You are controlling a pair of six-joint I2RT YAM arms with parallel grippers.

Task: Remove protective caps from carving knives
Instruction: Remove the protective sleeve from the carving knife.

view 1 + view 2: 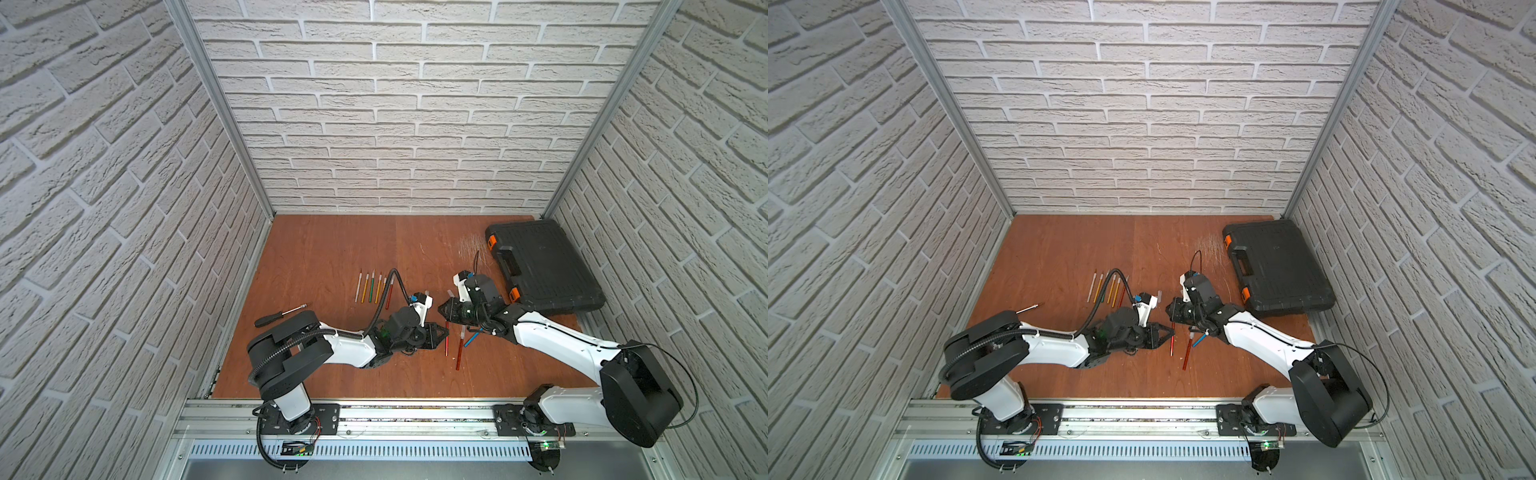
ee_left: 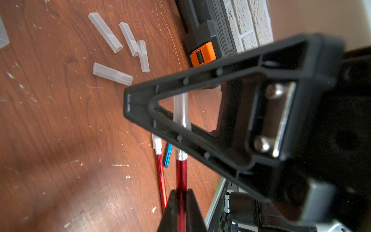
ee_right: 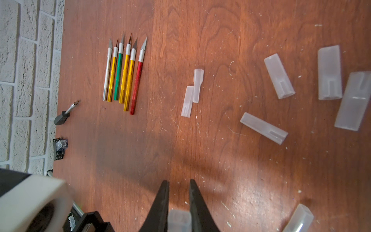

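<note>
My left gripper (image 2: 181, 192) is shut on the handle of a red carving knife (image 2: 181, 174), seen in both top views (image 1: 446, 345) (image 1: 1172, 340). Its blade end sits inside a translucent protective cap (image 2: 180, 109). My right gripper (image 3: 179, 184) is closing on that cap (image 3: 179, 220), facing the left gripper (image 1: 445, 332) from the right. Several uncapped knives (image 3: 122, 74) lie in a row at the far left. A capped red knife (image 2: 160, 172) and a blue knife (image 2: 167, 155) lie beside the held one. Several loose caps (image 3: 279, 75) lie scattered on the wood.
A closed black tool case (image 1: 544, 266) with orange latches fills the back right corner. A black-handled screwdriver (image 1: 282, 316) lies at the left of the table. A small relay-like part (image 3: 60, 147) sits near the left wall. Brick-pattern walls enclose three sides.
</note>
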